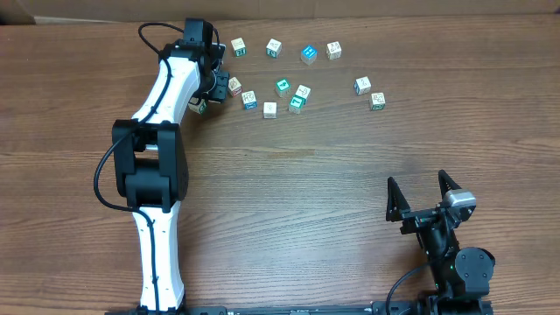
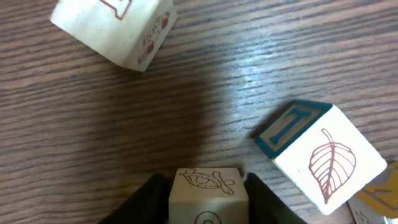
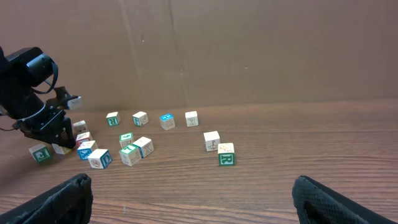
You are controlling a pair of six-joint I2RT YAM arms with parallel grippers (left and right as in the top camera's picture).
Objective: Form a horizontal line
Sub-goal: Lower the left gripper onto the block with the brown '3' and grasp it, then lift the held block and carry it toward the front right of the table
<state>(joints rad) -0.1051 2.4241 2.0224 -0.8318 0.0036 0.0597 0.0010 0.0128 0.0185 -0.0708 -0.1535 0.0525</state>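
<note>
My left gripper (image 2: pixel 208 208) is shut on a tan cube with a turtle drawing (image 2: pixel 208 190), low over the table. In the overhead view it (image 1: pixel 216 89) sits at the left end of the scattered picture cubes. A leaf cube with a teal side (image 2: pixel 323 155) lies right of the held cube and a tan cube (image 2: pixel 118 28) lies further ahead on the left. My right gripper (image 1: pixel 422 194) is open and empty near the front right, far from the cubes; its view (image 3: pixel 193 199) shows bare wood between the fingers. No touching row of cubes shows; the horizontal line is not in view.
Several loose cubes lie across the far half of the table, from a green one (image 1: pixel 200 106) at the left to a pair (image 1: pixel 377 101) at the right, with a back row (image 1: pixel 274 47). A cardboard wall (image 3: pixel 249 50) stands behind.
</note>
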